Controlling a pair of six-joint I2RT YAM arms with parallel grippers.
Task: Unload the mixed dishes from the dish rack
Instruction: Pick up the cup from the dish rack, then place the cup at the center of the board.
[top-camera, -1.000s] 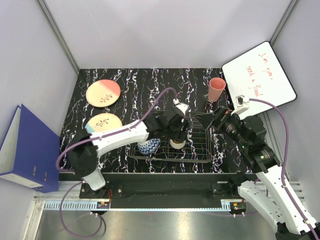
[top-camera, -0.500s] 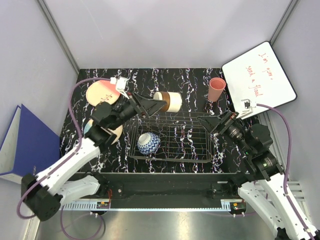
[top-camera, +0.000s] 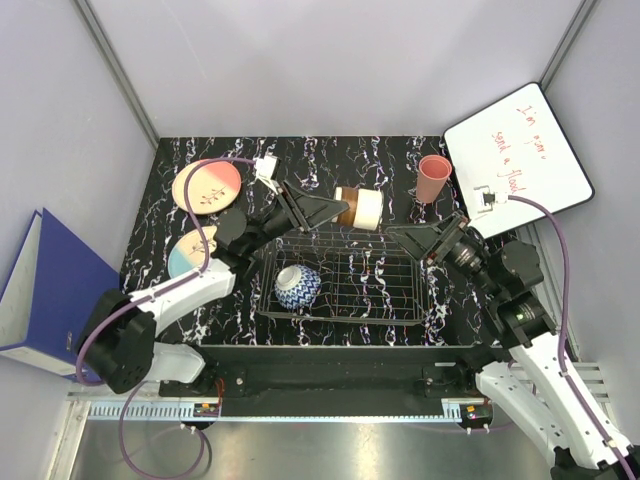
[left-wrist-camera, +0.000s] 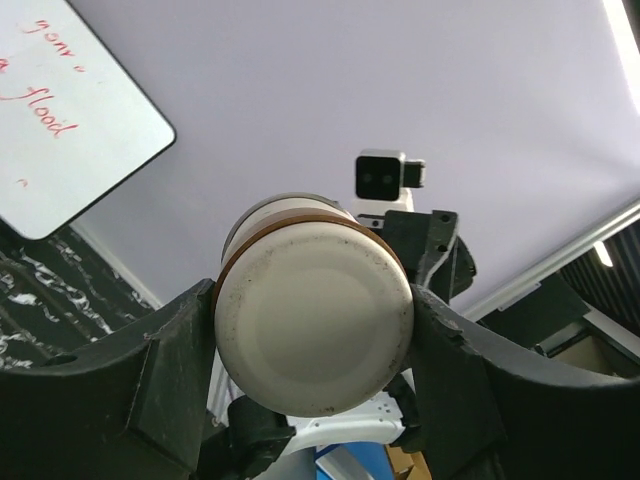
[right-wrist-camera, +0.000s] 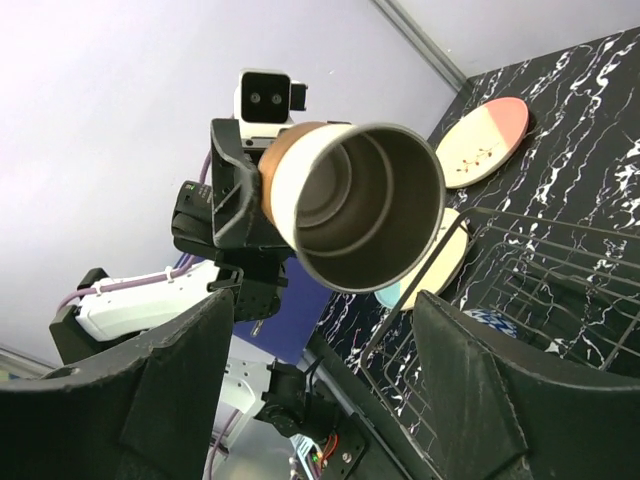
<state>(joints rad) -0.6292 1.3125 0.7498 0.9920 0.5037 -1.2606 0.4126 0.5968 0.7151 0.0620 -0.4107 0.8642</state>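
Left jaws: closed on the cream cup (top-camera: 358, 208), which I hold sideways in the air above the rack's (top-camera: 400, 300) far edge.
Right jaws: spread wide, empty, facing the cup's mouth.
Doing it well: probably a handover, so my right should grip firmly before my left releases.
Views: the right wrist shows the cup's hollow, the left wrist only its base, and the top view shows the bowl (top-camera: 298, 286) in the rack.

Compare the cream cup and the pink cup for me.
The cream cup has a brown band; the pink cup is plain. The cream cup is clamped sideways in the left gripper, off the table; the pink cup stands free on the table. Neither sits in the rack.
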